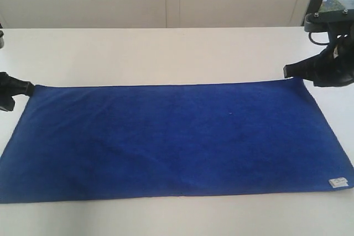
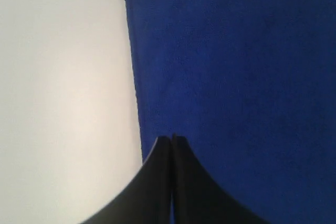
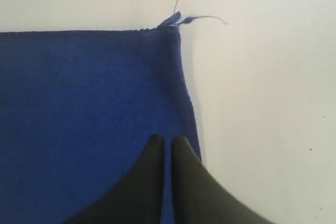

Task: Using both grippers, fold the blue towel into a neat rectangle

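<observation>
At the far corners, left gripper (image 2: 172,140) is shut on nothing above the royal-blue microfibre towel (image 1: 177,136); right gripper (image 3: 168,141), hold unclear: shallow pinch could slip.

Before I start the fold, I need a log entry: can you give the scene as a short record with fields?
towel: blue, spread flat on table
label: white, towel's near right corner in the exterior view
left gripper: shut, at far left corner
right gripper: jaws nearly together, at far right corner; grip unclear
fold: not begun
</observation>
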You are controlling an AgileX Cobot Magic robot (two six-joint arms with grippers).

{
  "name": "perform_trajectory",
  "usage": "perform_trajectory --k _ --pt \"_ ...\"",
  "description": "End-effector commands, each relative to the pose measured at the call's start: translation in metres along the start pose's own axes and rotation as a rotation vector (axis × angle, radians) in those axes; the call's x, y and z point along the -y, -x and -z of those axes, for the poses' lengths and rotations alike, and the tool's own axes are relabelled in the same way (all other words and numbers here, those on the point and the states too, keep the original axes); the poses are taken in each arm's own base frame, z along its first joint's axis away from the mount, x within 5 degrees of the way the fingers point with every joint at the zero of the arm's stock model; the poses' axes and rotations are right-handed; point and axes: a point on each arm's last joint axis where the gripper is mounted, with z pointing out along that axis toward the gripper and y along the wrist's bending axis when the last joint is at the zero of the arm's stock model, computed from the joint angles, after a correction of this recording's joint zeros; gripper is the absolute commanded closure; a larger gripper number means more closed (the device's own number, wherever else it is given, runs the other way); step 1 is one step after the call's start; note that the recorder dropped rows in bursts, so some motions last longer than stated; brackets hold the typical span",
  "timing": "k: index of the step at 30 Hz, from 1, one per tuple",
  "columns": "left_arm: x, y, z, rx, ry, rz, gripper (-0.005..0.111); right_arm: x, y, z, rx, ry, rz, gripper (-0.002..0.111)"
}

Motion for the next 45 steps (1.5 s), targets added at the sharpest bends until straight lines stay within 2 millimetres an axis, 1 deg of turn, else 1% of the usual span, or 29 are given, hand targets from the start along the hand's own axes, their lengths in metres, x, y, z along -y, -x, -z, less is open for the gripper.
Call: perform_trajectory --k 1,5,10,13,15,18,21,23,24,25,26,27,28,30,32,33,36,42,45 --pt "-0.009 0.016 -0.010 0.009 -0.063 0.036 0.107 0.011 0.008 -0.006 -0.004 0.004 -0.026 0.102" --pt "-0.022 0.026 -0.021 -0.015 -0.183 0.105 0.107 0.020 0.009 -0.014 -0.059 0.054 -0.072 0.102" --pt "-0.038 0.035 -0.031 0.046 -0.309 0.210 0.107 0.028 0.011 -0.017 -0.052 0.108 -0.089 0.102" --pt "-0.043 0.040 -0.038 0.099 -0.304 0.225 0.107 0.031 0.011 -0.021 -0.052 0.103 -0.081 0.103" --pt "-0.044 0.042 -0.040 0.128 -0.295 0.243 0.107 0.030 0.011 -0.029 -0.068 0.104 -0.078 0.107" --pt "-0.048 0.046 -0.042 0.168 -0.252 0.231 0.107 0.029 0.011 -0.041 -0.078 0.104 -0.078 0.108" --pt "-0.051 0.049 -0.051 0.162 -0.249 0.235 0.107 0.029 0.012 -0.047 -0.064 0.102 -0.083 0.108" --pt "-0.052 0.052 -0.064 0.131 -0.269 0.238 0.107 0.029 0.015 -0.051 -0.052 0.101 -0.083 0.107" --pt "-0.053 0.053 -0.067 0.129 -0.267 0.240 0.106 0.029 0.016 -0.051 -0.049 0.101 -0.084 0.105" --pt "-0.054 0.054 -0.071 0.127 -0.264 0.242 0.100 0.029 0.018 -0.051 -0.042 0.101 -0.084 0.098" --pt "-0.055 0.056 -0.074 0.127 -0.263 0.243 0.089 0.030 0.021 -0.052 -0.025 0.099 -0.085 0.089" --pt "-0.056 0.058 -0.075 0.131 -0.263 0.236 0.079 0.030 0.022 -0.053 -0.006 0.097 -0.086 0.084" --pt "-0.056 0.059 -0.076 0.133 -0.263 0.220 0.072 0.030 0.023 -0.055 0.004 0.096 -0.086 0.081" --pt "-0.057 0.059 -0.081 0.124 -0.267 0.216 0.064 0.029 0.022 -0.061 0.013 0.094 -0.087 0.077" --pt "-0.057 0.060 -0.084 0.121 -0.269 0.216 0.059 0.029 0.021 -0.068 0.020 0.093 -0.088 0.074" --pt "-0.057 0.061 -0.085 0.123 -0.268 0.207 0.057 0.028 0.020 -0.074 0.025 0.091 -0.088 0.070" --pt "-0.056 0.062 -0.089 0.137 -0.284 0.186 0.056 0.028 0.020 -0.081 0.016 0.092 -0.090 0.066" --pt "-0.054 0.065 -0.095 0.186 -0.324 0.158 0.056 0.027 0.024 -0.093 -0.009 0.096 -0.098 0.065" --pt "-0.055 0.064 -0.100 0.194 -0.316 0.143 0.056 0.027 0.026 -0.096 -0.008 0.096 -0.098 0.065"
